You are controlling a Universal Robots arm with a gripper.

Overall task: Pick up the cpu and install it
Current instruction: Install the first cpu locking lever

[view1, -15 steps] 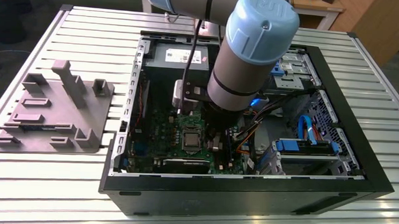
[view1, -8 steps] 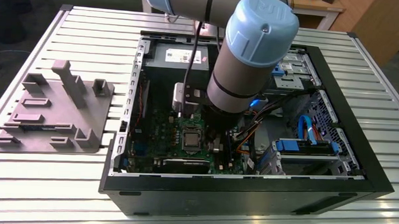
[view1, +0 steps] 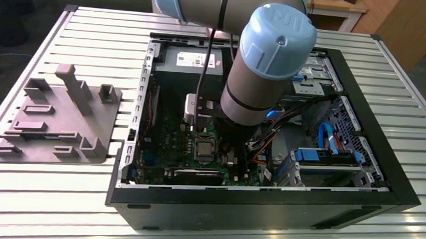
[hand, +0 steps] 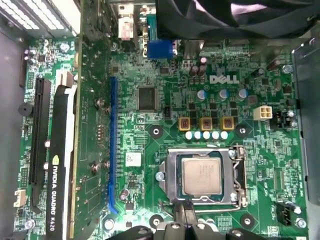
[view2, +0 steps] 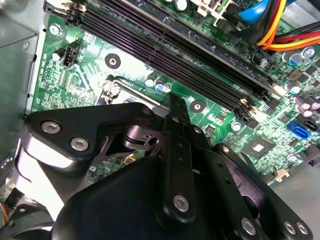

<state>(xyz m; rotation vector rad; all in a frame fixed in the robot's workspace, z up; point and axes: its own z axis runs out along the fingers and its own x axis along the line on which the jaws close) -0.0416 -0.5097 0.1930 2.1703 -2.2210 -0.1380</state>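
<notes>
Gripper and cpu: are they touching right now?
Cannot tell. In the first wrist view the gripper sits at the socket's edge beside the cpu; contact isn't visible.

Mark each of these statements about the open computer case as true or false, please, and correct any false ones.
1. The cpu sits in its socket on the motherboard. True.
2. The cpu lies on the grey fixture plate. False: it is in the socket, inside the case.
3. The gripper is beside the cpu's edge in the first wrist view. True.
4. The fixture plate is inside the case. False: it lies on the table, on the exterior view's left of the case.
5. The motherboard is red. False: it is green.
</notes>
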